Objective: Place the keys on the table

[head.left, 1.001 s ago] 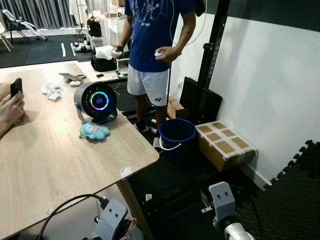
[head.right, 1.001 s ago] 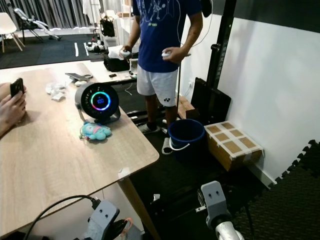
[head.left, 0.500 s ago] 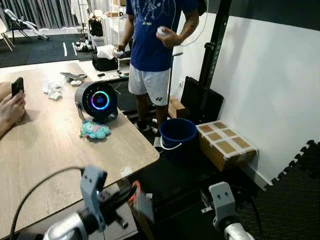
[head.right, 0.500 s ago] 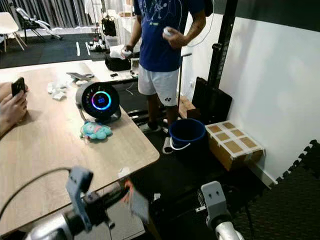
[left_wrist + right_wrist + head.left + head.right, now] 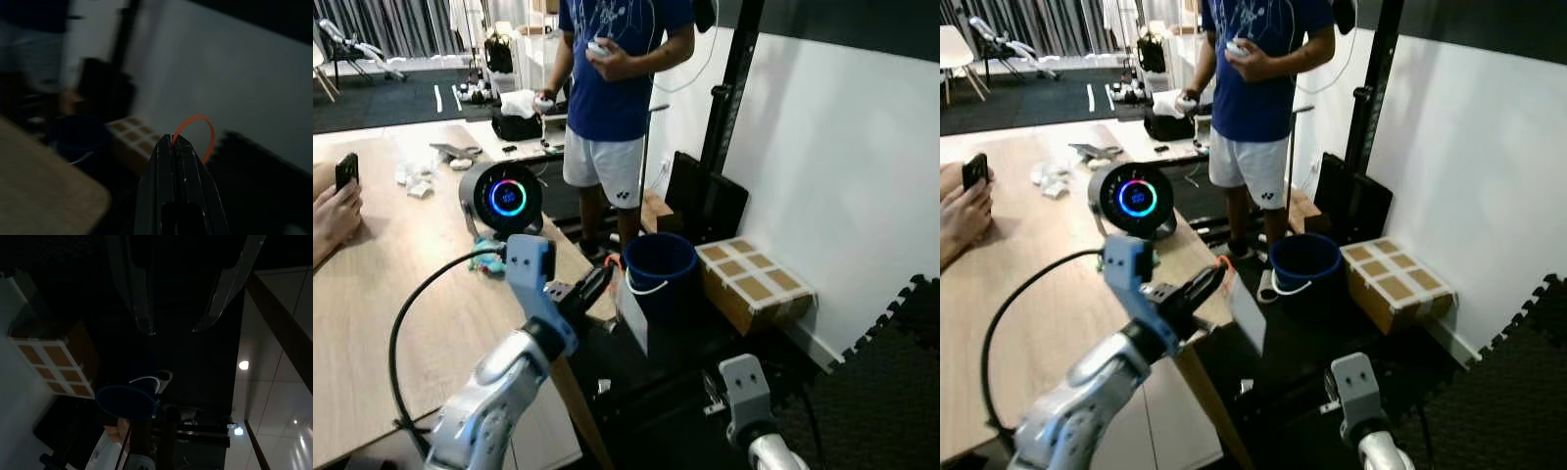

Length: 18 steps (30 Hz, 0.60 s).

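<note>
Left wrist view: left gripper [image 5: 177, 139] pinched tight on an orange key loop [image 5: 198, 128]. Head views add a flat tag [image 5: 632, 311] dangling below the fingertips, just past the table [image 5: 372, 294] corner. Right gripper [image 5: 173, 325] idle, fingers apart, holding nothing.

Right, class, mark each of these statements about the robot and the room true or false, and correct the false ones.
1. The left gripper is shut on an orange loop. True.
2. The blue bucket stands on the table. False: it stands on the floor beside the table.
3. The round speaker shows a lit ring. True.
4. The cardboard box sits on the table. False: it sits on the floor by the wall.
5. A hand at the table's edge holds a phone. True.
</note>
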Available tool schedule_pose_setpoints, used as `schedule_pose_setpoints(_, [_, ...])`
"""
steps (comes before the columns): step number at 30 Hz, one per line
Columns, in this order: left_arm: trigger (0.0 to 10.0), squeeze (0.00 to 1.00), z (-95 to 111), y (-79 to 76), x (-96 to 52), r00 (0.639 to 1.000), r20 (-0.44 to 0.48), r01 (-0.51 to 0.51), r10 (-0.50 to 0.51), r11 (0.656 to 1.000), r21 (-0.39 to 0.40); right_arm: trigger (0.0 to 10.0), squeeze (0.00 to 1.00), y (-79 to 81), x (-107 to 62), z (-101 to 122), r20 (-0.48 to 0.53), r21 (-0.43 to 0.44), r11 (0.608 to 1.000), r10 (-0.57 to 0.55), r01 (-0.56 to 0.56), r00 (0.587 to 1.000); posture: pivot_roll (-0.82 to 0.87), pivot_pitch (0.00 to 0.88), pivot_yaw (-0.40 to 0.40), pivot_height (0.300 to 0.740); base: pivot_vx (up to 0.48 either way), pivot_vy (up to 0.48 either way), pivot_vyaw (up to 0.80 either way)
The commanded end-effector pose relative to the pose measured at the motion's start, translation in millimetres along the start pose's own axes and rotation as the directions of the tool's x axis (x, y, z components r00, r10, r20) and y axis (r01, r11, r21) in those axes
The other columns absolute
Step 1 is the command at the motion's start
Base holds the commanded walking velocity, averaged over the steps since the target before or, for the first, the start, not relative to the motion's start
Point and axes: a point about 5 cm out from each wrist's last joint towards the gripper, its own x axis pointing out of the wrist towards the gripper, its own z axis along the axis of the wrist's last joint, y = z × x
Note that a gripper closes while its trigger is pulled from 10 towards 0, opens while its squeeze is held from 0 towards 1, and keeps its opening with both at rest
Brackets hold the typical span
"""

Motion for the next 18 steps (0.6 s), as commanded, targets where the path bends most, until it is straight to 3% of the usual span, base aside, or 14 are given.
schedule_pose_setpoints(1, [10.0, 0.00, -1.9, -2.1, 6.0, 0.999, 0.003, -0.053, 0.053, 0.998, 0.017, 10.0, 0.00, -0.1, -0.7, -1.9, -0.008, 0.004, 1.000, -0.007, 0.007, 1.000, 0.09, 0.087, 0.005, 0.740, 0.000, 0.000, 0.00])
schedule_pose_setpoints(7, [10.0, 0.00, 1.5, -2.2, 34.4, 0.988, 0.009, -0.155, 0.155, 0.979, 0.134, 10.0, 0.00, 1.6, -1.7, -2.4, -0.007, 0.009, 1.000, -0.012, 0.012, 1.000, 0.08, 0.089, 0.015, 0.740, 0.000, 0.000, 0.00])
schedule_pose_setpoints(11, [10.0, 0.00, -0.4, 4.7, 41.2, 0.974, -0.005, -0.217, 0.225, 0.947, 0.236, 10.0, 0.00, 2.2, -1.8, -2.5, -0.007, 0.010, 1.000, -0.013, 0.013, 1.000, 0.08, 0.093, 0.017, 0.740, 0.000, 0.000, 0.00])
schedule_pose_setpoints(13, [10.0, 0.00, -0.5, 4.8, 41.6, 0.973, -0.003, -0.221, 0.229, 0.946, 0.238, 10.0, 0.00, 2.2, -1.8, -2.5, -0.007, 0.010, 1.000, -0.013, 0.013, 1.000, 0.08, 0.093, 0.017, 0.740, 0.000, 0.000, 0.00])
schedule_pose_setpoints(17, [10.0, 0.00, -9.5, 36.8, 47.7, 0.918, -0.043, -0.363, 0.394, 0.881, 0.303, 10.0, 0.00, 4.9, -2.4, -2.5, -0.005, 0.014, 1.000, -0.012, 0.012, 1.000, 0.08, 0.113, 0.031, 0.740, 0.000, 0.000, 0.00])
schedule_pose_setpoints(18, [10.0, 0.00, -9.5, 36.8, 47.7, 0.918, -0.043, -0.363, 0.394, 0.881, 0.303, 10.0, 0.00, 4.9, -2.4, -2.5, -0.005, 0.014, 1.000, -0.012, 0.012, 1.000, 0.08, 0.113, 0.031, 0.740, 0.000, 0.000, 0.00])
